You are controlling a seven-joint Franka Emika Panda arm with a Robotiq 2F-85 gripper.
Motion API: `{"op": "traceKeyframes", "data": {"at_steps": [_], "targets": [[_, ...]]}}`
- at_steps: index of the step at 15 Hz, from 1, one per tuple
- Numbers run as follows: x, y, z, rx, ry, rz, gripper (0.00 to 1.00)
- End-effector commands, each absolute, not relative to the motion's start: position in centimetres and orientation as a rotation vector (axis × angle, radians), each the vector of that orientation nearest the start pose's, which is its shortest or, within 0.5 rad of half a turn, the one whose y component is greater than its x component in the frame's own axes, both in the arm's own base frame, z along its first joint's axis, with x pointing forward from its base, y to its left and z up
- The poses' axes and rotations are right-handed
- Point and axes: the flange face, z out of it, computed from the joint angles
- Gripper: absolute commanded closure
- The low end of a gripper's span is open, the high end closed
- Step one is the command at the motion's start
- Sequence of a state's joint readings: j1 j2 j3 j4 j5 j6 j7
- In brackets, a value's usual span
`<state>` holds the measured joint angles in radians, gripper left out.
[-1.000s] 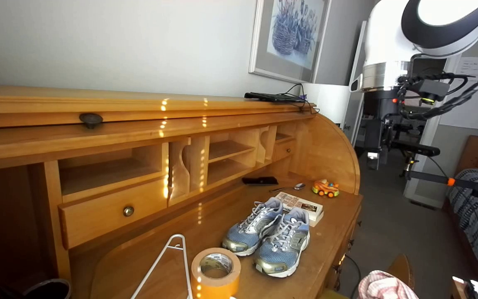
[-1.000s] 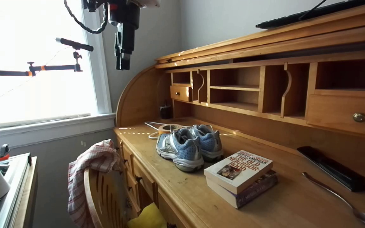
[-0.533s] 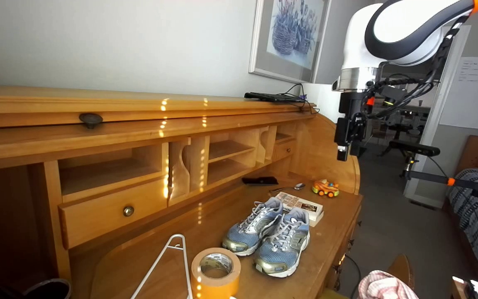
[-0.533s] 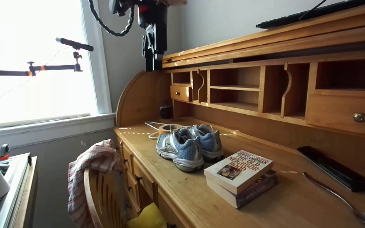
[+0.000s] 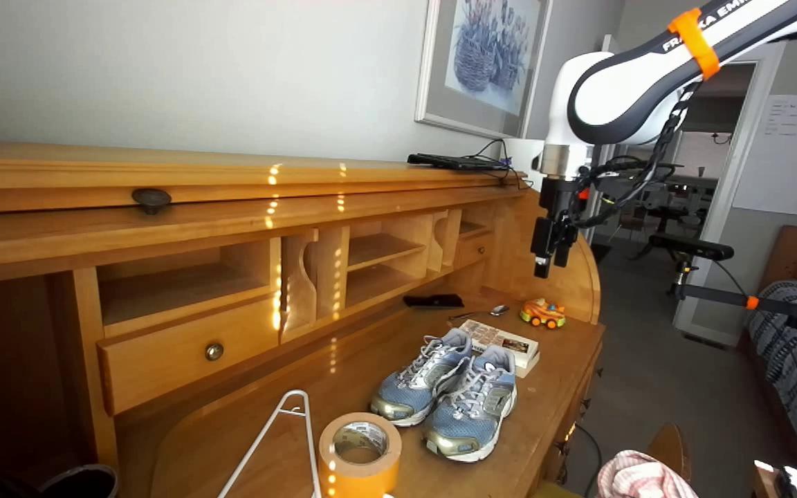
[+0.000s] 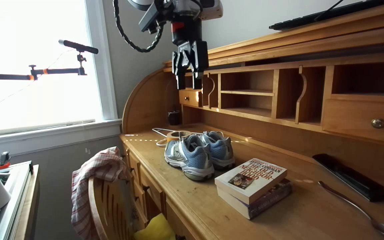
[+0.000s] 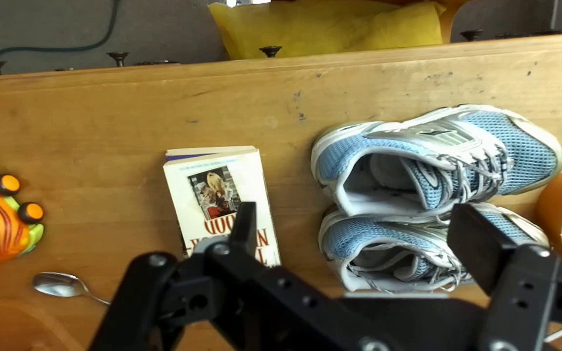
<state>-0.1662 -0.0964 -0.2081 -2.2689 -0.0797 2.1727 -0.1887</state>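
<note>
Shoes [image 7: 434,144] – mesh cloth; spoon [image 7: 62,284] – glossy mtl

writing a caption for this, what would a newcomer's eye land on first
Probably the blue and silver running shoes, side by side on the wooden desk. The black gripper, open and hanging above the desk, likely comes next. Then bright orange catches the eye: the tape roll by the shoes' toes and the toy car beyond the stacked books.
</note>
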Motion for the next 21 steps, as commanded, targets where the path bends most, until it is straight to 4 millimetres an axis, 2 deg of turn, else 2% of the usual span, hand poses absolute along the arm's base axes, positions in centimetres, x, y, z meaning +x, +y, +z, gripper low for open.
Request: {"op": "traceKeyframes", "data": {"at_steps": [1,10,14,16,17,21], "targets": [[48.1,-20.2,37.7,-3.172,0.167,0.026,0.0],[49.8,-20.9,32.1,-3.179,0.042,0.057,0.0],[50.4,-21.6,30.5,-3.177,0.002,0.058,0.0],[50.4,-22.0,30.4,-3.172,0.005,0.05,0.0],[50.0,-21.2,30.8,-3.184,0.014,0.079,0.0],[50.2,-21.7,30.8,-3.181,0.014,0.073,0.0]]}}
